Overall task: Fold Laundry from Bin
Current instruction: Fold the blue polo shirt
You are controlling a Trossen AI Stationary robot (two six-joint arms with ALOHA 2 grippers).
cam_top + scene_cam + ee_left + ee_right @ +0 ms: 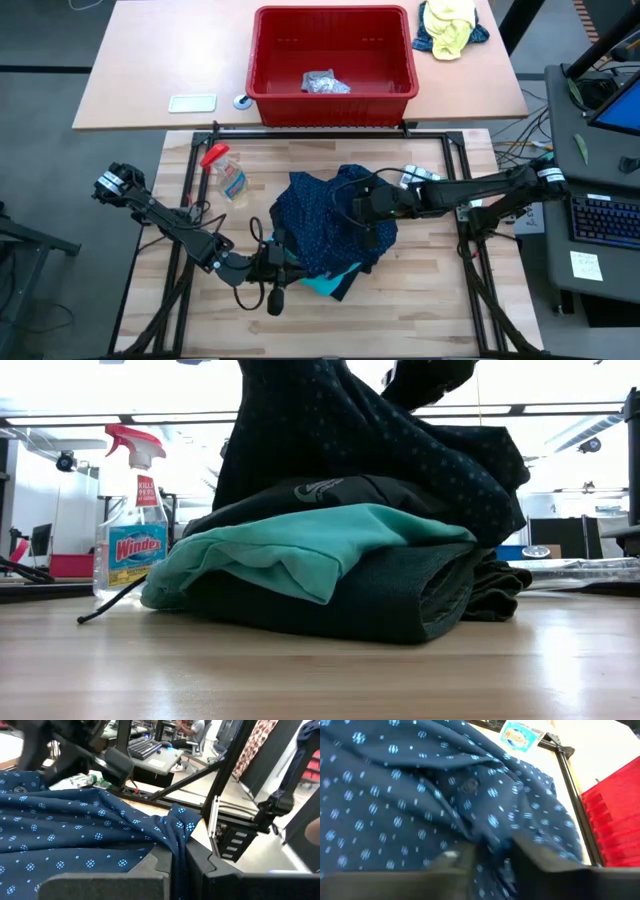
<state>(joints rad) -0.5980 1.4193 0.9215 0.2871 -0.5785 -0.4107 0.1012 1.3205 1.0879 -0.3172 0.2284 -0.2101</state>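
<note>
The soft navy dotted shirt [330, 215] is pinched by the closed left end effector, the right [362, 210] one still closing on it, atop folded garments on the wooden bench [430, 300], ready, seemingly, to be spread flat for folding.

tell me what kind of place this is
Probably a robotics lab or workshop: a wooden workbench in a metal frame, desks with a computer keyboard alongside, and office-style ceiling lights behind the laundry pile.

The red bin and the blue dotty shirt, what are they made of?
The red bin looks like hard, slightly shiny plastic, with ribbed walls and a rolled rim. The blue dotty shirt seems thin woven cloth, probably cotton: matte, buttoned, and it crumples in soft folds.
</note>
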